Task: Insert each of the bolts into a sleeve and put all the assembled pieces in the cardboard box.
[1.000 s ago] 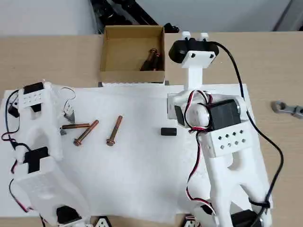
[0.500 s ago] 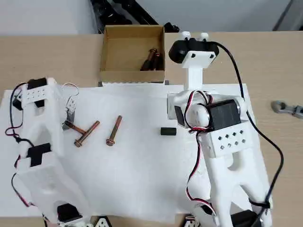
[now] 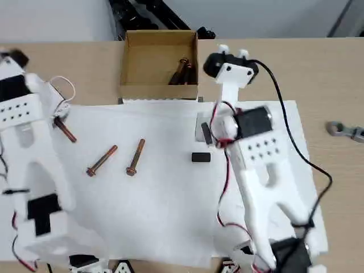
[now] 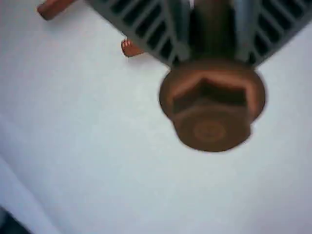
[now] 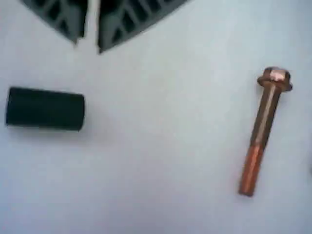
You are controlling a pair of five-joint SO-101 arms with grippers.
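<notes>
My left gripper (image 3: 60,120) is shut on a copper bolt (image 3: 65,130) and holds it above the left end of the white mat. In the left wrist view the bolt's hex head (image 4: 212,109) hangs below the jaws. Two more bolts (image 3: 102,160) (image 3: 136,156) lie on the mat. A black sleeve (image 3: 201,157) lies near the mat's middle, just in front of my right gripper (image 3: 203,132). In the right wrist view the right gripper (image 5: 94,22) is shut and empty, with the sleeve (image 5: 45,108) and a bolt (image 5: 265,129) lying apart. The cardboard box (image 3: 159,90) stands behind the mat with assembled pieces (image 3: 182,71) inside.
The white mat (image 3: 170,199) covers most of the table in front of the box. A metal wrench (image 3: 344,131) lies on the bare wood at the far right. Black cables run along the right arm.
The left gripper has lifted one bolt off the mat and carried it back and to the left. The right arm has swung slightly to the left, toward the sleeve.
</notes>
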